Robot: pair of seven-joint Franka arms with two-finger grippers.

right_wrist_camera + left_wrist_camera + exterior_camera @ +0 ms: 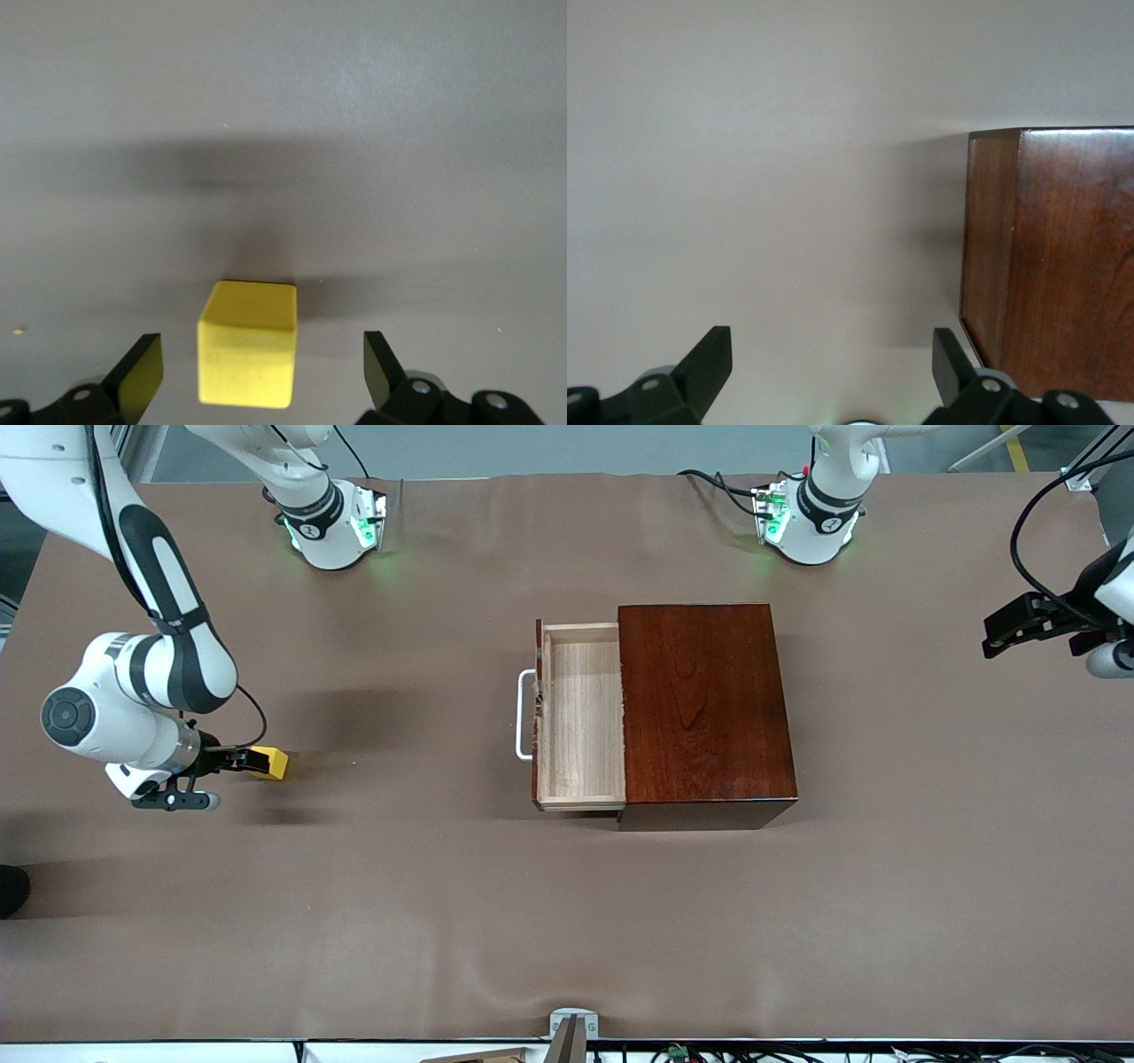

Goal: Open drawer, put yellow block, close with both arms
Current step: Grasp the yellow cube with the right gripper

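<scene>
A: What is the surface like?

B: A brown cloth (567, 921) covers the whole table, rippled near the front camera's edge, with grey floor showing above it.

A: And the box?

B: The dark reddish-brown wooden box (704, 704) sits about mid-table. Its drawer (582, 717) is pulled out toward the right arm's end, white bar handle (524, 716) leading. The pale tray holds nothing (only bare wood grain shows).

A: Where is the yellow block?

B: The yellow block (271, 763) rests on the cloth well apart from the drawer, toward the right arm's end of the table.

A: The arms?

B: The right arm is bent low, its right gripper (237, 760) down at the block. In the right wrist view the fingers (142, 376) stand wide on either side of the cube, not touching it. The left gripper (1032, 624) hangs at the left arm's end of the table, jaws spread with nothing between them, the box well away from it.
</scene>
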